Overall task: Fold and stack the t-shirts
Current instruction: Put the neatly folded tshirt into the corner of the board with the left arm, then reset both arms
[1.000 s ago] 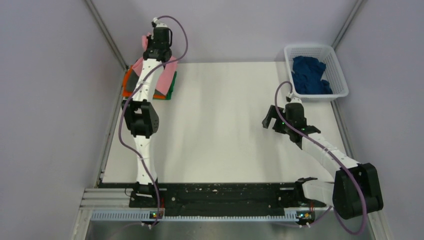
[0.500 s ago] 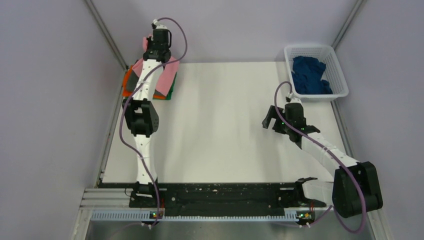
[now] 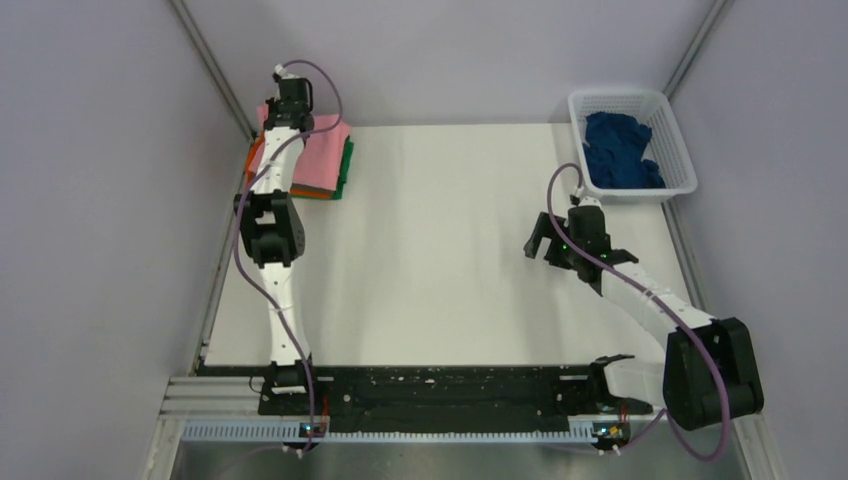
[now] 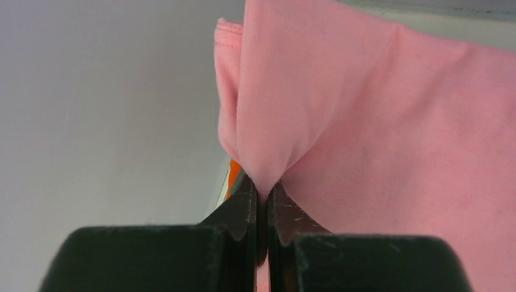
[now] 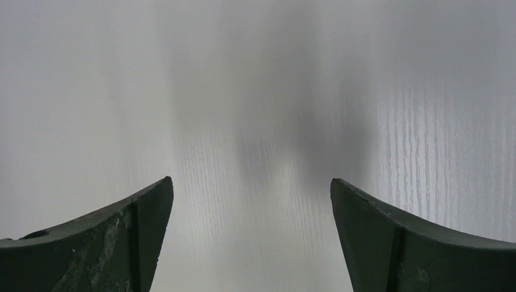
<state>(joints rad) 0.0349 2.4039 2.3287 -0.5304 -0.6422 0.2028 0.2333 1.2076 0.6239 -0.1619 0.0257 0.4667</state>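
A light pink t-shirt lies folded on top of a stack at the table's far left corner. An orange t-shirt and a green t-shirt show at the stack's edges. My left gripper is over the stack's far left end. In the left wrist view it is shut on a pinched fold of the pink t-shirt, with a sliver of orange beside one finger. A dark navy t-shirt lies crumpled in the basket. My right gripper hangs open above bare table.
The white lattice basket stands at the far right corner. Grey walls close in the table at the back and on both sides. The left arm's elbow hangs over the table's left edge.
My left gripper has moved left and lower with the pink t-shirt, which now lies flatter and squarer on the stack. The right arm has not moved.
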